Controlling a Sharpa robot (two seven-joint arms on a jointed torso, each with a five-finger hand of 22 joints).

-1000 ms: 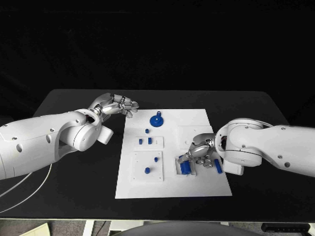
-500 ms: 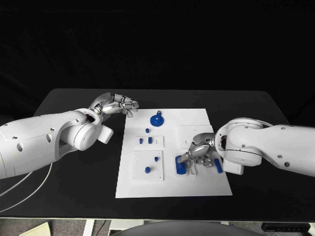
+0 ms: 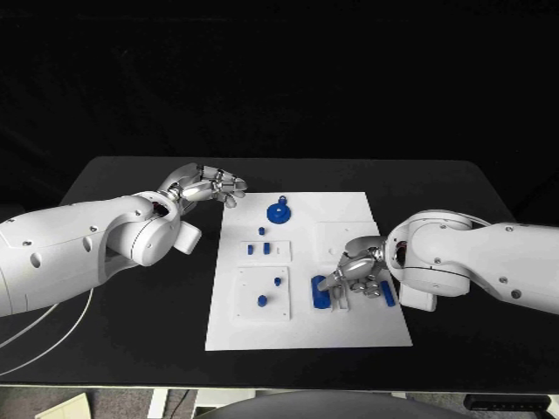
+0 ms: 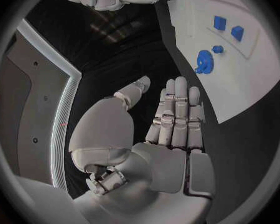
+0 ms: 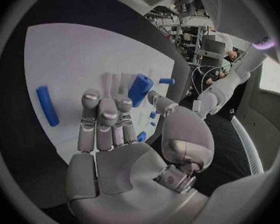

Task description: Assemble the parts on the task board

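Covering slotted holder (image 3: pixel 342 297) — right hand (image 3: pixel 362 272); grasp unclear.

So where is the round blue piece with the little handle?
In the head view the round blue part sits at the far end of the white task board, just right of the left hand, above the small blue blocks.

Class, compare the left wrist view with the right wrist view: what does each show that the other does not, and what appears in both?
Only the left wrist view shows the left hand, fingers straight and holding nothing, over the black table beside the board, plus the round blue part and two small blue blocks.

Only the right wrist view shows a blue cylinder by the fingertips and a long blue bar lying apart.

Both show the white task board and the right hand.
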